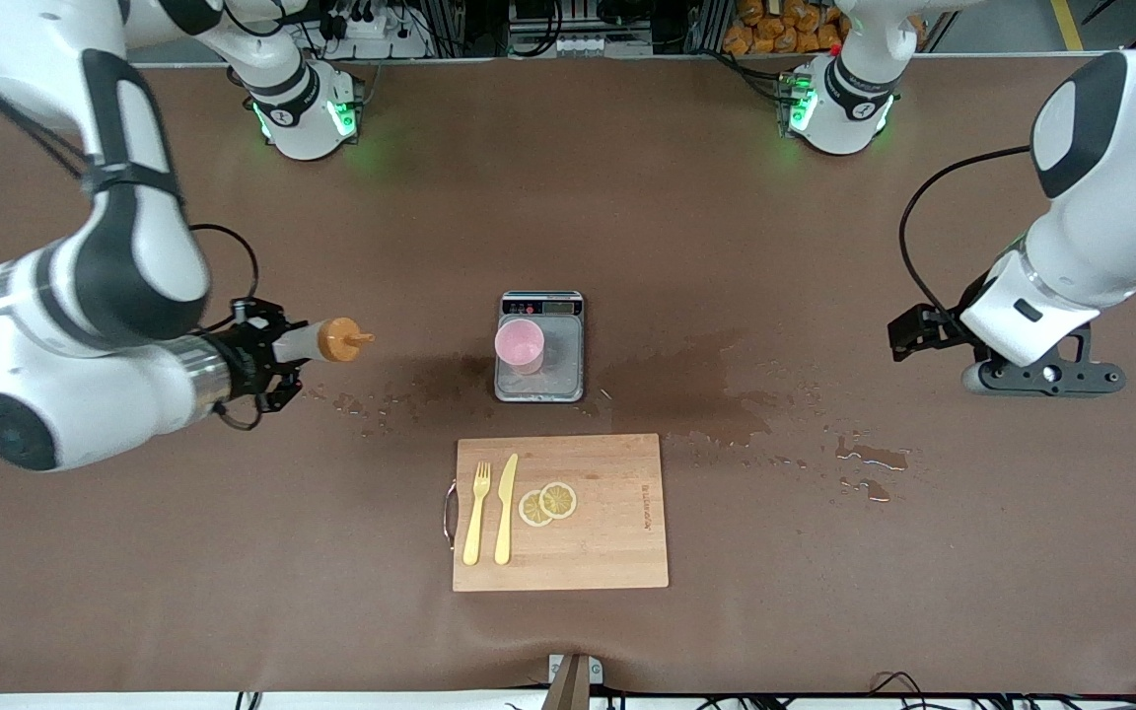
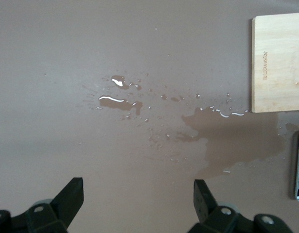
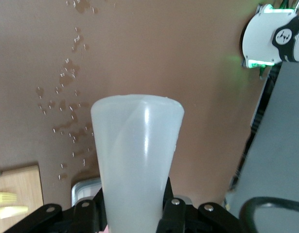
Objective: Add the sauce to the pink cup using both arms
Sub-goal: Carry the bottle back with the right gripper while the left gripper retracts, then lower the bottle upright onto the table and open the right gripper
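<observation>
Front view: right gripper (image 1: 277,363) is clamped on the sauce bottle (image 1: 317,340), held up over bare table toward the right arm's end, bottle lying roughly horizontal. Its long axis points at the pink cup (image 1: 519,345), orange nozzle (image 1: 346,339) leading. Cup stands upright on the scale (image 1: 539,346) mid-table, well apart from the nozzle tip. My read: the next move is a pull back toward the right arm's end, away from the cup. Right arm is clearly the nearer one to the cup. Left gripper (image 1: 923,330) is high over the table at the left arm's end, well apart from cup and bottle. Count: one bottle, one cup, one scale, one cutting board (image 1: 560,512) nearer the camera than the scale, holding one fork (image 1: 476,513), one knife (image 1: 506,508), two lemon slices (image 1: 547,504). Wet patches (image 1: 726,394) between scale and left gripper. Left wrist view: left fingers (image 2: 71,194) spread wide, nothing between them; spill, one board corner and the scale's edge on the table below. Right wrist view: bottle body (image 3: 137,160) fills the gap between the right fingers (image 3: 171,213), gripped low on the body; scale edge just showing past it.
</observation>
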Robot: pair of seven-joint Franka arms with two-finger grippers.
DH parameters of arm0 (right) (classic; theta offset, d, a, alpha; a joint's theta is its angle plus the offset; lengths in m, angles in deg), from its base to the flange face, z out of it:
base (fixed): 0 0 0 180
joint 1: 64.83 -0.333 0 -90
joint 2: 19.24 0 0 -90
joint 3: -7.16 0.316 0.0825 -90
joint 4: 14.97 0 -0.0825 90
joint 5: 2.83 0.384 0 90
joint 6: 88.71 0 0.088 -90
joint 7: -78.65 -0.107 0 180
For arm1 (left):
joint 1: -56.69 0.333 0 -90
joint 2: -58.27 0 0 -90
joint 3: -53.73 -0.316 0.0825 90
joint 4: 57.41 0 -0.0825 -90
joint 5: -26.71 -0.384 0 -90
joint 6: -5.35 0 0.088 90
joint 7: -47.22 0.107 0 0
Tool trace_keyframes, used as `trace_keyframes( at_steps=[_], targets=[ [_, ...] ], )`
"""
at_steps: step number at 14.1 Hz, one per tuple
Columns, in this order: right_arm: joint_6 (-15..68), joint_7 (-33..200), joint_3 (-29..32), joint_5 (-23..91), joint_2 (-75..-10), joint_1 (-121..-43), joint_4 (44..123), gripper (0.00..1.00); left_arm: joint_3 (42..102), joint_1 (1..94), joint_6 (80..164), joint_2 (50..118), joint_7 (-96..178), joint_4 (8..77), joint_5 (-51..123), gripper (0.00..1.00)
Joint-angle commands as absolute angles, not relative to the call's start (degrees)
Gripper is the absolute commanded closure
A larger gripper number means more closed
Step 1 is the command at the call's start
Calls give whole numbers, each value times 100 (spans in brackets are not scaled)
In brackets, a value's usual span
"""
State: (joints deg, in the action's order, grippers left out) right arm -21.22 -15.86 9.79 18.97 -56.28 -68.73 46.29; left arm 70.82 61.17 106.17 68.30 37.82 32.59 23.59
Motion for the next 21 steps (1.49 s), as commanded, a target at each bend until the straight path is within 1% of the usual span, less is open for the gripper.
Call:
trace_keyframes(
  at_steps=[1,3,6,7,10,11,13,15,16,21],
  targets=[
    [-2367,-997,1068,2589,-5527,-6256,4770,55,7139,6240,10310,6469,3931,3356,2478,0],
    [-2446,-417,1068,2678,-5580,-5914,4787,54,7148,6249,10186,6407,3931,3338,2530,0],
    [-2490,558,1068,3160,-5641,-5351,5181,54,7061,6170,9949,6275,3949,3329,2601,0],
    [-2490,857,1068,3301,-5685,-5149,5287,54,6895,6030,9879,6197,3949,3329,2601,0],
    [-2499,1745,1068,3644,-5905,-4613,5664,54,5965,5117,9650,6003,3940,3329,2706,0],
    [-2490,2026,1068,3680,-5949,-4480,5788,54,5875,5045,9554,5942,3957,3329,2759,0],
    [-2490,2606,1068,3777,-6229,-4182,5938,54,5865,5045,9500,5880,3957,3329,2777,0],
    [-2490,3362,1059,4013,-6702,-3813,6061,54,5874,5097,9500,5871,3958,3321,2777,0],
    [-2490,3565,1059,4023,-6905,-3750,6062,52,5865,5097,9526,5879,3957,3260,2777,0],
    [-2447,4296,1050,3988,-7530,-3408,6053,52,5856,5097,9650,5880,3948,3162,2768,0]
  ],
)
